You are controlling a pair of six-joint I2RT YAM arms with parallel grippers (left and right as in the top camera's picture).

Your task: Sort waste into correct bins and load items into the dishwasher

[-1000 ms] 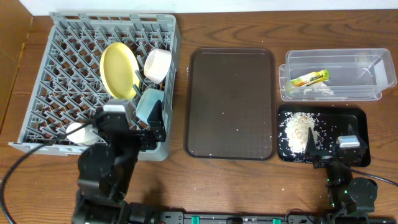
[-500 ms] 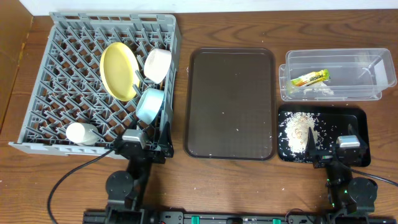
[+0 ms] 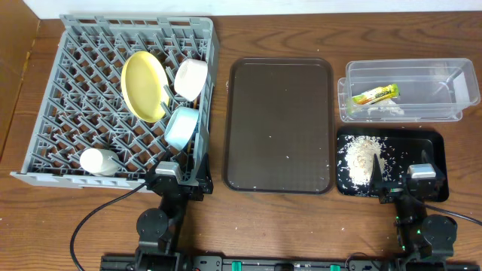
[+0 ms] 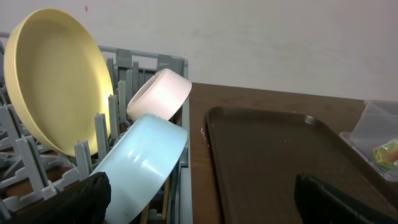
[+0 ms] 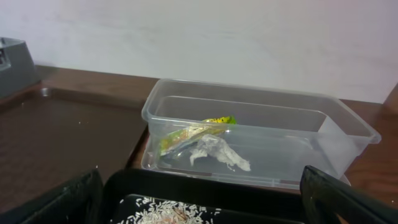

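The grey lattice dish rack (image 3: 135, 20) fills the left end of the wooden counter (image 3: 301, 226), with its right wall just beside the dark brown serving tray (image 3: 280, 124). Only a narrow strip of counter shows between them. The smooth round yellow plate (image 3: 143, 85) stands on edge among the upright pegs. The small white bowl (image 3: 190, 77) lies tipped against the rack's right wall, and the light-blue bowl (image 3: 181, 126) leans on its side below it. A white rounded object (image 3: 99, 161) lies near the middle of the rack's front wall.

The left jaws hover over the rack's front-right corner. They are spread wide with nothing between them, and the blue bowl (image 4: 140, 168) and the pegs are close ahead.

The serving tray is flat with a raised rim and rounded corners, and it carries only a few specks.

To its right, the clear plastic tub (image 3: 407, 62) holds the yellow-green wrapper (image 5: 193, 132) and the crumpled tissue (image 5: 217, 152), which touch. Just in front of it, the glossy black tray (image 3: 433, 143) holds a heap of whitish crumbs (image 3: 363, 158) at its left end.

The right jaws gape over the black tray's near edge and grip nothing. The tub's long wall is straight ahead of them.
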